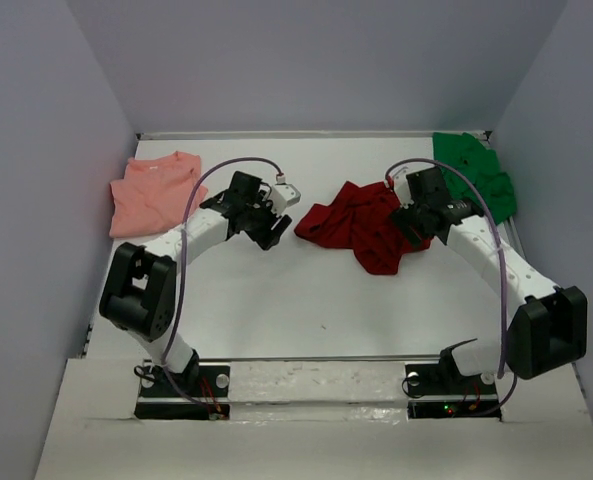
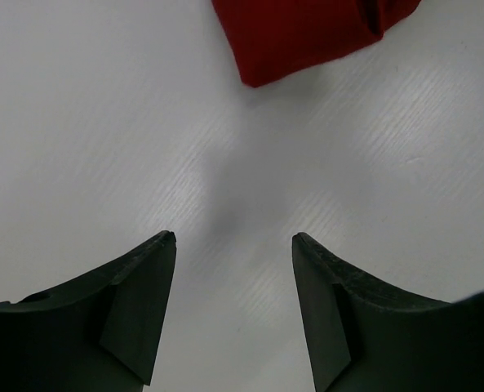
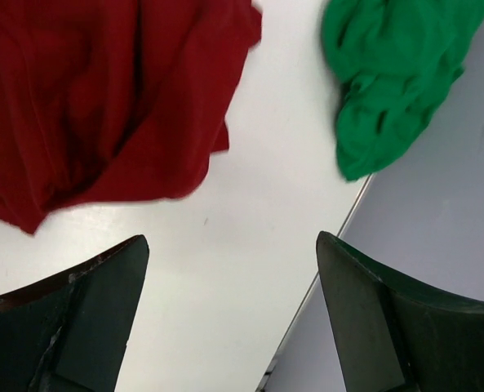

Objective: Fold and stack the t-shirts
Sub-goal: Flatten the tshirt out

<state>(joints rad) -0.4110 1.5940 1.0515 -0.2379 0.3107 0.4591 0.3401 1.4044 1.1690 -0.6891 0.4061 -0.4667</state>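
White table (image 1: 306,290) boxed in by plain pale grey walls (image 1: 306,60), that's my whole world right now lol. Three shirts on it and none of them looks folded. The salmon pink t-shirt (image 1: 156,192) is rumpled at the far left, the dark red t-shirt (image 1: 361,225) is bunched in a heap middle-right, and the bright green t-shirt (image 1: 476,172) is wadded up in the far right corner, right at the table's edge. Nothing is stacked either, so I'd say I'm at the very start of the red one, the flatten-it-out step. My left jaws are open a good way with nothing in them, hovering over bare table with a corner of the red shirt just ahead. My right jaws are spread wide, also empty, by the right side of the red heap. Next move as I see it: each pair comes down on a separate edge of the red cloth, pinches it, then they pull apart so it lies flat before any fold. It's soft fabric, so it'll probably drag and bunch. Brands or labels: none I can read, no print on the shirts, no writing anywhere.
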